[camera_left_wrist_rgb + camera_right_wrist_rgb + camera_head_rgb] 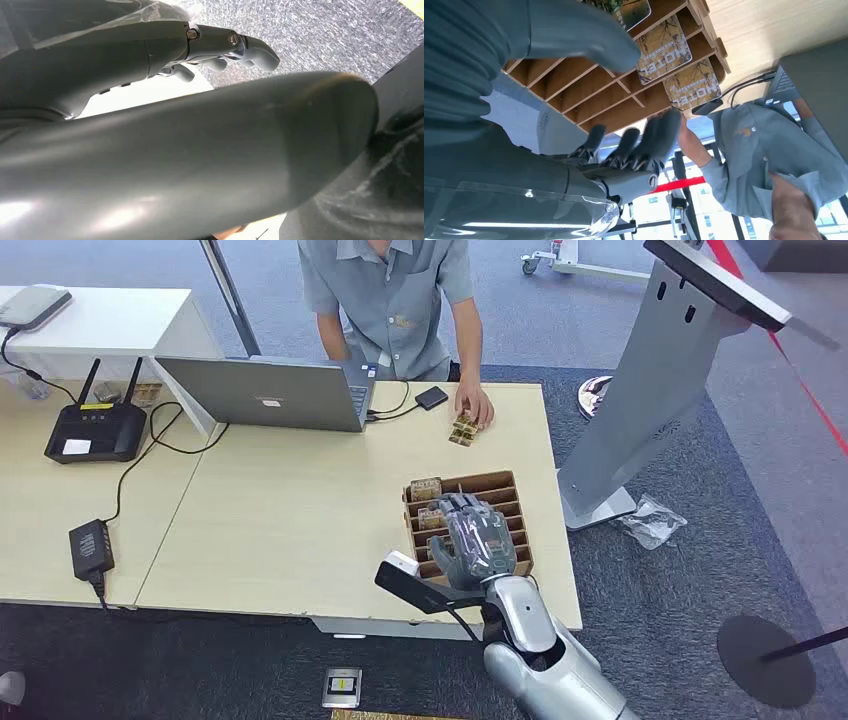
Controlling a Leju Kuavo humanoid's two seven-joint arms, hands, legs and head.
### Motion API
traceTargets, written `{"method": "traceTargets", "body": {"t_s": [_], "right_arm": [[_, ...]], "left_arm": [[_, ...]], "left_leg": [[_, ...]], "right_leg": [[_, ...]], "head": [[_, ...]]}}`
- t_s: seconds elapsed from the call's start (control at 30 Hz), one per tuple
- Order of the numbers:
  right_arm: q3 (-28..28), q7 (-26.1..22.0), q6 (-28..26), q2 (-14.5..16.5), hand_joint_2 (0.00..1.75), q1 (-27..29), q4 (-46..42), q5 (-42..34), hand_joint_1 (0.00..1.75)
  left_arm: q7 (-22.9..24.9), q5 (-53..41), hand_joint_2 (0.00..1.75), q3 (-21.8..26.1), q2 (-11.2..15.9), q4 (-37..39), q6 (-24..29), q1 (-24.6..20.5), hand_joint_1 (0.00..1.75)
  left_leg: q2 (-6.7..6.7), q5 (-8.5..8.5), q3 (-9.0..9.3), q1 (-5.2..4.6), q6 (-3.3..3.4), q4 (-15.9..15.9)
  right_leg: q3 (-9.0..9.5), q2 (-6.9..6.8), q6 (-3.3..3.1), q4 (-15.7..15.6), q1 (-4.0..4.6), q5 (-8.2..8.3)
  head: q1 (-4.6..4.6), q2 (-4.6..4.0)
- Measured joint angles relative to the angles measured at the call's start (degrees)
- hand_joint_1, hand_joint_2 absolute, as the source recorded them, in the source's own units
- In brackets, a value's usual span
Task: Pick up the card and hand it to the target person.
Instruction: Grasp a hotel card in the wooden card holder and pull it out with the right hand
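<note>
Fingers (659, 135) over card rack (500, 485), spread

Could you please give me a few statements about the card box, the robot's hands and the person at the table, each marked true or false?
1. The right hand hovers over the wooden card box. True.
2. The right hand holds a card. False: its fingers are spread, holding nothing.
3. The person's hand rests on the table by some cards. True.
4. The laptop is closed flat. False: it stands open.
</note>
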Motion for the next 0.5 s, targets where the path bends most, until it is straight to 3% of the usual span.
{"method": "traceTargets", "body": {"t_s": [0.5], "right_arm": [[-0.25, 0.04, -0.33, -0.16, 1.75, 0.18, -0.99, 0.41, 1.75]], "left_arm": [[-0.02, 0.0, 0.0, -0.02, 0.0, 0.0, 0.0, 0.01, 0.0]], "left_leg": [[0.0, 0.0, 0.0, 0.0, 0.0, 0.0]], "right_leg": [[0.0, 0.0, 0.0, 0.0, 0.0, 0.0]], "head": [[0.0, 0.0]]}}
